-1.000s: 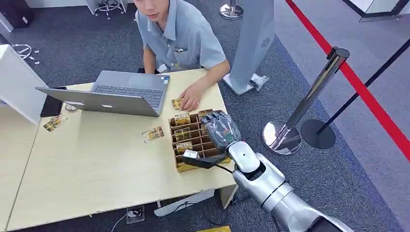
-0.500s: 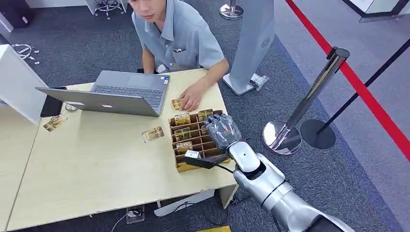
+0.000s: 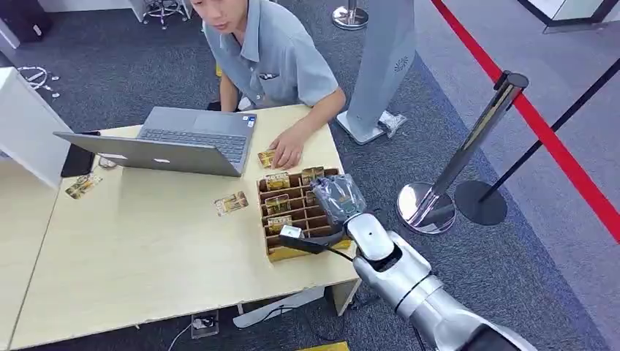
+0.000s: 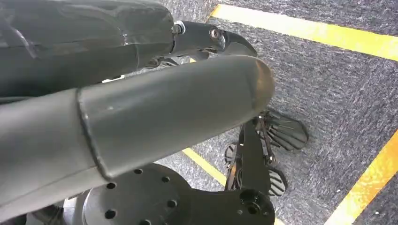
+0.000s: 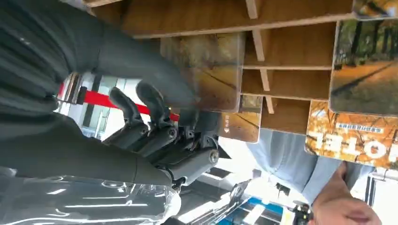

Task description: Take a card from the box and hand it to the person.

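Reaching into the box [image 3: 301, 212], I have my right hand [image 3: 335, 197] over its far-right slots, fingers [image 5: 155, 110] closing on a card [image 5: 206, 70] standing in a slot. I should pinch firmly and lift straight up, clear of the dividers. Left hand [image 4: 131, 112] hangs, empty.

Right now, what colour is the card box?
Brown wood, the card box; head view shows it best.

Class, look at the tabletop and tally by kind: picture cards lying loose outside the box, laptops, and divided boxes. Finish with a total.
Loose orange picture cards: 3
Open grey laptop: 1
Brown divided cardboard box: 1
Total: 5
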Action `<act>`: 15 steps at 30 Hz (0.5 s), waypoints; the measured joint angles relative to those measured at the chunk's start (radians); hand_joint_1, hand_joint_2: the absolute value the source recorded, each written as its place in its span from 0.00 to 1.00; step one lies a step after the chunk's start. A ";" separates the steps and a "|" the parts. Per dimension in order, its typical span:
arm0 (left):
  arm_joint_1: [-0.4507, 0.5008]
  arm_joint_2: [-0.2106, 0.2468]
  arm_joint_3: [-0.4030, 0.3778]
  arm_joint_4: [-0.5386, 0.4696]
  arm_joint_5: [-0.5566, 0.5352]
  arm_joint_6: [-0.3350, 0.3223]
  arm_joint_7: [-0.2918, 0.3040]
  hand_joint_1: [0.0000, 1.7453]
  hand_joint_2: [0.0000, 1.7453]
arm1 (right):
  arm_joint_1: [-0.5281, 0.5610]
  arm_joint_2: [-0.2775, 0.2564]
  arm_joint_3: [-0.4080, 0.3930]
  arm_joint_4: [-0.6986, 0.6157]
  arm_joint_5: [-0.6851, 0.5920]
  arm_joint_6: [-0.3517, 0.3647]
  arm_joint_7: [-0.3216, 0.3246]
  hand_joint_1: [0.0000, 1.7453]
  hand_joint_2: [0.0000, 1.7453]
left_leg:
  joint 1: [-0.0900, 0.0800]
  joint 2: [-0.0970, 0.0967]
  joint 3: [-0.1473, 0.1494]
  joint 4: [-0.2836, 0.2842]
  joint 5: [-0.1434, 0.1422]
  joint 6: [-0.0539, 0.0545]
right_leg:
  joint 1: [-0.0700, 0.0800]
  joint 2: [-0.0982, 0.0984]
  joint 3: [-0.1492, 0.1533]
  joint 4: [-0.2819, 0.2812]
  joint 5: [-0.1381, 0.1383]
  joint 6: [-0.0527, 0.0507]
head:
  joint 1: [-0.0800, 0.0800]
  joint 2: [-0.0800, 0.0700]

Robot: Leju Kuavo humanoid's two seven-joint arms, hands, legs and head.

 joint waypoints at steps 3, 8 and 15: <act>0.000 0.000 0.000 0.000 0.000 0.003 0.000 0.00 0.00 | 0.001 0.000 -0.013 0.000 0.010 -0.033 -0.001 0.97 1.00 | 0.000 0.000 0.000 0.000 0.000 0.000 | 0.000 0.000 0.000 0.000 0.000 0.000 | 0.000 0.000; 0.000 0.000 0.000 0.000 0.001 0.006 0.000 0.00 0.00 | 0.005 0.000 -0.028 -0.010 0.023 -0.072 -0.003 0.93 1.00 | 0.000 0.000 0.000 0.000 0.000 0.000 | 0.000 0.000 0.000 0.000 0.000 0.000 | 0.000 0.000; 0.000 0.000 0.000 0.000 0.000 0.005 0.000 0.00 0.00 | 0.005 -0.002 -0.064 -0.035 0.037 -0.092 -0.004 0.90 1.00 | 0.000 0.000 0.000 0.000 0.000 0.000 | 0.000 0.000 0.000 0.000 0.000 0.000 | 0.000 0.000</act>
